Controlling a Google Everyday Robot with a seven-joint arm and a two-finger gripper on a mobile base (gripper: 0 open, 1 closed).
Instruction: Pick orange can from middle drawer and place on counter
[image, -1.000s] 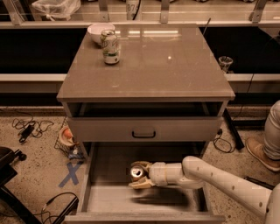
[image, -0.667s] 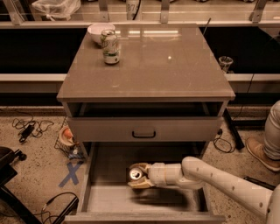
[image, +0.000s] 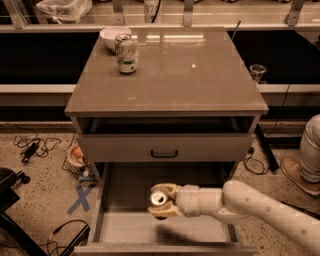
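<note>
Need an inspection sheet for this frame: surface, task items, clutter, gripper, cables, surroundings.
Surface: counter, glossy, showing light reflections.
Job's things: orange can held above the floor of the open middle drawer, silver top towards the camera; not yet on the counter.
Clutter: green-and-white can upright and white bowl at the counter's back left.
Grippers: gripper over the middle drawer, fingers closed around the orange can.
Cables: loose cables on the floor left of the cabinet.
Surroundings: blue tape X on the floor; a person's shoe at the right edge.

The tool (image: 160, 201) grips the orange can (image: 159, 198), silver top visible, over the middle drawer (image: 125, 228).
</note>
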